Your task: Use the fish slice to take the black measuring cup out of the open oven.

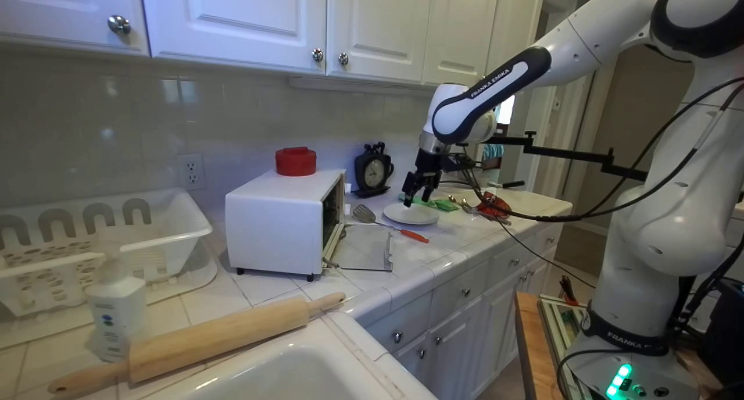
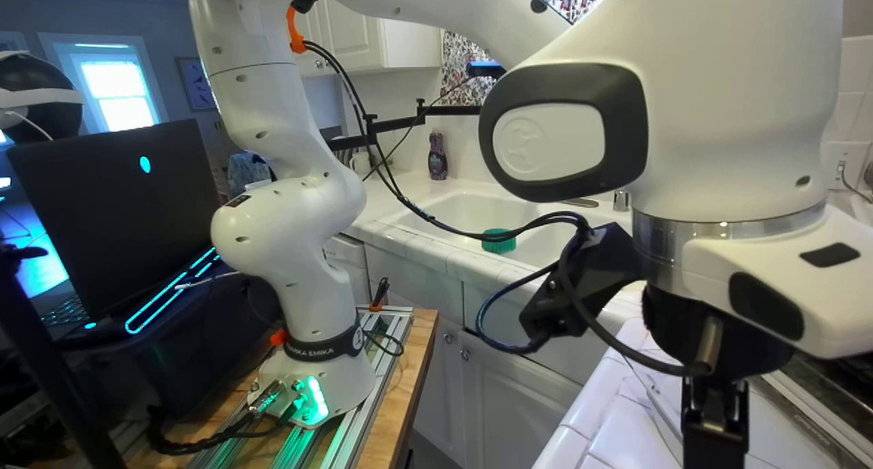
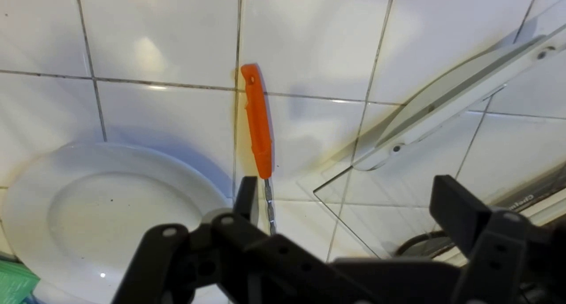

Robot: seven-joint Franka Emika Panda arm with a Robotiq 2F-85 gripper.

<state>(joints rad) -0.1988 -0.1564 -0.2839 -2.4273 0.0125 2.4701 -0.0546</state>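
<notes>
Fingers (image 3: 460,211): Spread apart with nothing between them, above the plate (image 1: 415,216) in an exterior view. Lowered straight down, I reckon they'd clip its rim.

Slice (image 3: 258,127): On the counter (image 3: 309,39), beside the plate, its orange handle toward the front edge. It lies thin and low, so a pinch too shallow or off its line would probably let it skid or swivel.

Blade (image 1: 364,214): Near the oven (image 1: 273,231), at the far end from the handle. If the grip lands near the handle's tip, the blade may well droop once lifted, and a tilt could roll the load off.

Cup: I can't pick it out for certain; the oven is dark inside from here. A dark curved edge (image 3: 418,239) by the mouth may be the cup's. Poking in half blind could shove it deeper or tip it over.

Door (image 3: 424,125): Open, its glass reaching out over the counter, where a careless sweep of slice or wrist might catch it.

Tub (image 1: 295,161): Red, on the oven's roof. A hard bump below could send it sliding off.
</notes>
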